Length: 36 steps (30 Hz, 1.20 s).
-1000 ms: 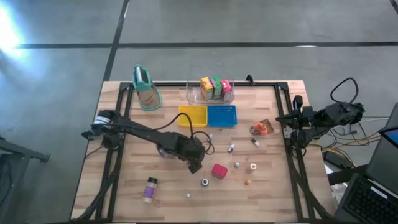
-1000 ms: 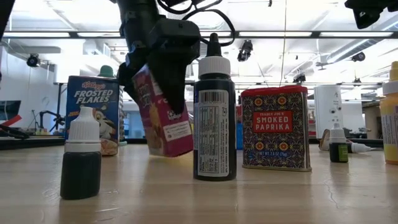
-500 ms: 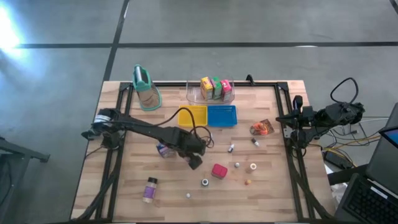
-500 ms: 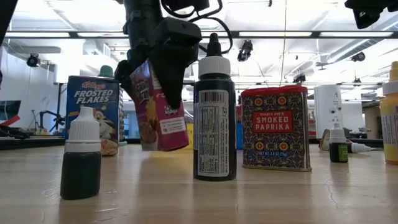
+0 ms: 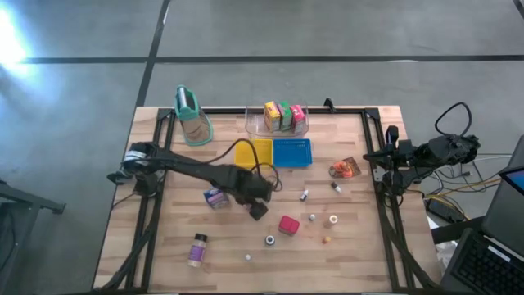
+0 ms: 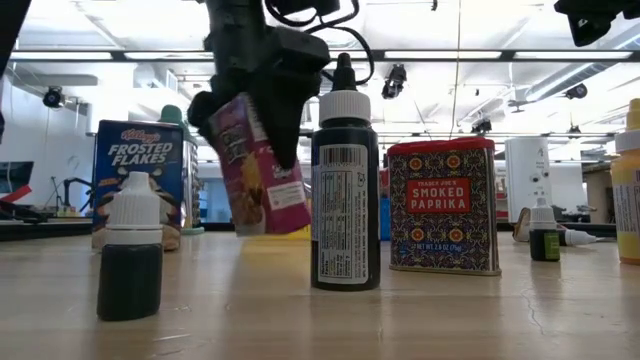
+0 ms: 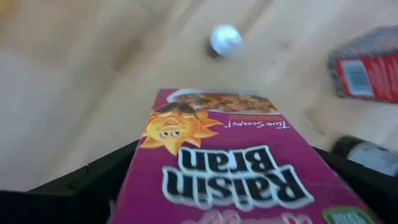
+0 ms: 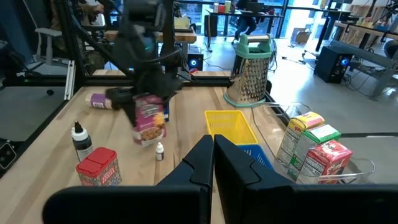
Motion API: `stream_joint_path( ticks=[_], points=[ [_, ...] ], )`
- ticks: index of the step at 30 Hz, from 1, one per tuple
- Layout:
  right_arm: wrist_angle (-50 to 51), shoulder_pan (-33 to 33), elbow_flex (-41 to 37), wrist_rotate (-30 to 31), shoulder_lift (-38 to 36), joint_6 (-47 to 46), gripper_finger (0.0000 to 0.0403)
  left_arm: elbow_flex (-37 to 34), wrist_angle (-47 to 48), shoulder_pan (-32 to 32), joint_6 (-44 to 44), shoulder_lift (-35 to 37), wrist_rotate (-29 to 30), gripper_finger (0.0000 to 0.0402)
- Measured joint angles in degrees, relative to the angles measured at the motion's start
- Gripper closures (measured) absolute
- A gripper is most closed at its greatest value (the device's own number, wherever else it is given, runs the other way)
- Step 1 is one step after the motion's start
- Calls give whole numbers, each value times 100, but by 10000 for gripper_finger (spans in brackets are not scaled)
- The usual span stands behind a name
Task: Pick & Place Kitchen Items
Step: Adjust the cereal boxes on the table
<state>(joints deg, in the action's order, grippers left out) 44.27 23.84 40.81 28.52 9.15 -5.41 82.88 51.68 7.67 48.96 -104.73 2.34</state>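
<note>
My left gripper hangs over the middle of the table, holding a pink Raisin Bran carton, which also shows in the left wrist view and the right wrist view. A blue Frosted Flakes carton stands on its base just left of it. A red paprika tin, an orange pouch and small bottles rest on the table. My right gripper waits shut at the table's right edge, holding nothing. My left gripper pinches the Raisin Bran carton between its two fingers, one finger on each narrow side near the upper end. The fingers come from above, pointing steeply down. The carton hangs below them, tilted and lifted clear of the table.
A yellow tray and a blue tray lie behind the gripper. Farther back stands a clear bin with three cartons. A metal grater with a teal handle stands far left. A black bottle stands beside the paprika tin.
My left gripper has carried the Raisin Bran carton a little up and toward the table's far edge, still holding it. The carton stays tilted and clear of the table.
</note>
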Motion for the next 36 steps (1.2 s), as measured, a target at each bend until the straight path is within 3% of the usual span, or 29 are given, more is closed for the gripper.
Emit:
stream_joint_path(
  ticks=[5, 10, 15, 19, 22, 25, 28, 30, 33, 36],
  points=[
    [0, 2, 1, -1, 0, 0, 394, 137, 427, -427, -694, 1, 35, 1],
    [1, 1, 0, 0, 0, 0, 394, 110, 510, -711, -816, 4, -265, 1],
    [2, 0, 0, -1, 0, 0, 394, 97, 326, -668, -1839, 4, -495, 1],
    [1, 0, 1, 0, 0, 0, 394, 99, 586, -776, -858, 4, 7, 2],
    [0, 0, 1, 0, -1, 1, 394, 56, 599, -813, -1166, 4, -68, 2],
    [2, 0, -1, 1, 0, 0, 394, 56, 656, -804, -307, 4, 79, 2],
    [0, 2, 0, 0, -2, 0, 394, 53, 606, -861, -1109, 4, -285, 2],
    [0, 0, -1, -1, -2, -1, 394, 48, 613, -843, -693, 4, -131, 3],
    [2, 2, 1, -1, -2, 0, 394, 52, 530, -824, -1397, 4, -368, 2],
    [0, 0, 1, -1, -2, 0, 394, 74, 635, -823, -677, 11, 13, 2]
  ],
)
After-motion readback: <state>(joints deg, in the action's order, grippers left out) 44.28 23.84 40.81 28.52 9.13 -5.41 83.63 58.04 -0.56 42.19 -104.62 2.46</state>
